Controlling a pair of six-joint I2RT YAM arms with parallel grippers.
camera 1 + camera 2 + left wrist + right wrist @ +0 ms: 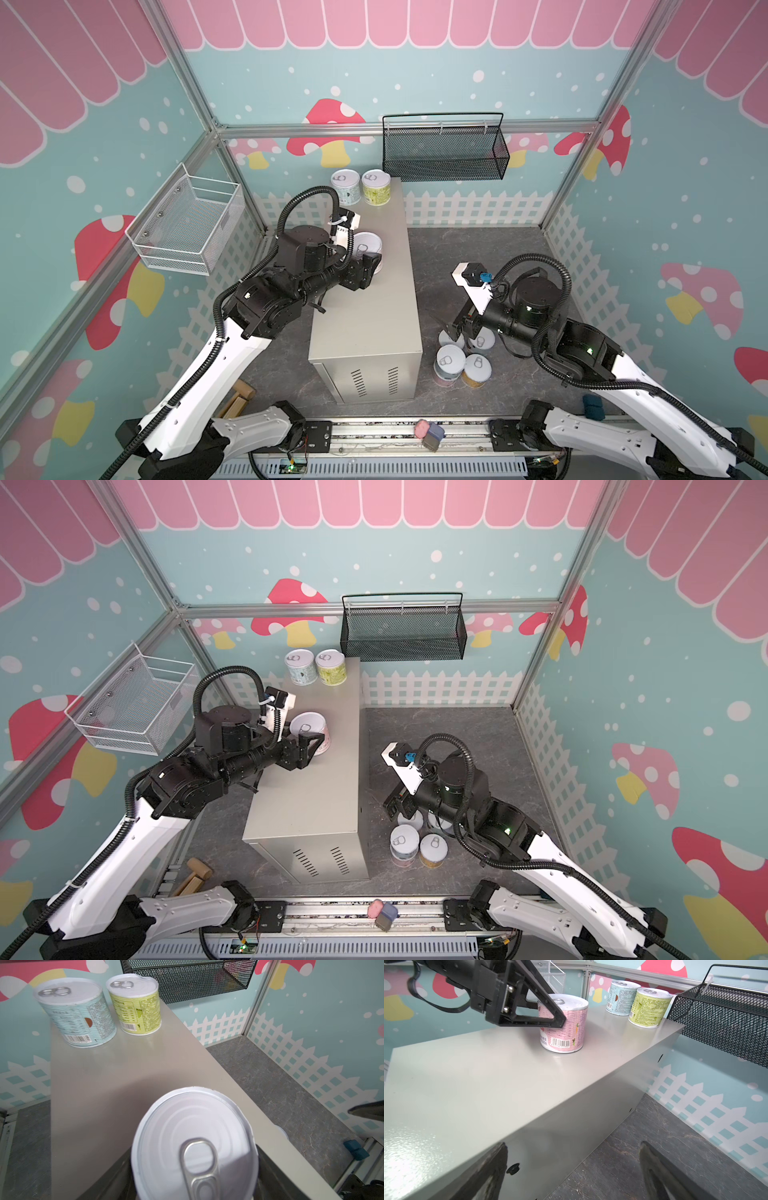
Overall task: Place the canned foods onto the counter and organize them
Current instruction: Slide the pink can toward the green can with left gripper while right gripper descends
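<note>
A pink can (368, 245) (566, 1022) stands upright on the beige counter (365, 316) near the middle of its width. My left gripper (365, 253) (193, 1178) is closing on it, one finger on each side below the lid (193, 1136). At the counter's far end a light blue can (345, 187) (76, 1014) and a yellow-green can (376, 188) (135, 1003) stand side by side. Several more cans (449, 361) cluster on the floor right of the counter. High above them hangs my right gripper (459, 332) (573, 1145), open and empty.
A black mesh basket (444, 151) hangs on the back wall just past the counter's far end. On the left wall hangs a white wire basket (187, 224). Wooden blocks (239, 397) lie on the floor at the front left. Small pink and blue things (428, 432) sit on the front rail.
</note>
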